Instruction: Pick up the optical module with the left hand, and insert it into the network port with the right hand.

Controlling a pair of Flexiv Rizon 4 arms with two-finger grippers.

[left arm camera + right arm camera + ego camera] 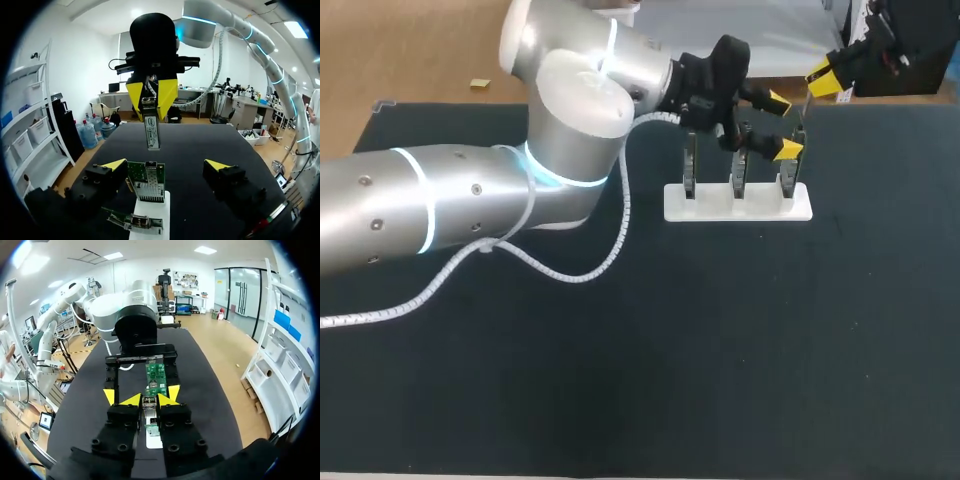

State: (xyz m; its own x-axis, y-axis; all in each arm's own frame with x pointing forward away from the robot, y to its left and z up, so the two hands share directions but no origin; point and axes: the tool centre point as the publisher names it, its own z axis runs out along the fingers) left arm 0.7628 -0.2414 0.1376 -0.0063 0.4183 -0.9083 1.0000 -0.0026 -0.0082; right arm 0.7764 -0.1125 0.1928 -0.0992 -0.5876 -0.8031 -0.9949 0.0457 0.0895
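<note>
While the left tool [165, 165] hangs spread, the right tool [150, 400] pinches the optical module [152, 132].

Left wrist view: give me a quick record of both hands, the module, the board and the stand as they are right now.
left hand: open, one finger on each side of the board; cannot tell if they touch it
right hand: shut on the module, ahead of the left hand
module: hangs upright from the right hand above the board, not yet inserted
board: green, upright on the stand
stand: white, on the dark table, three boards in a row
</note>
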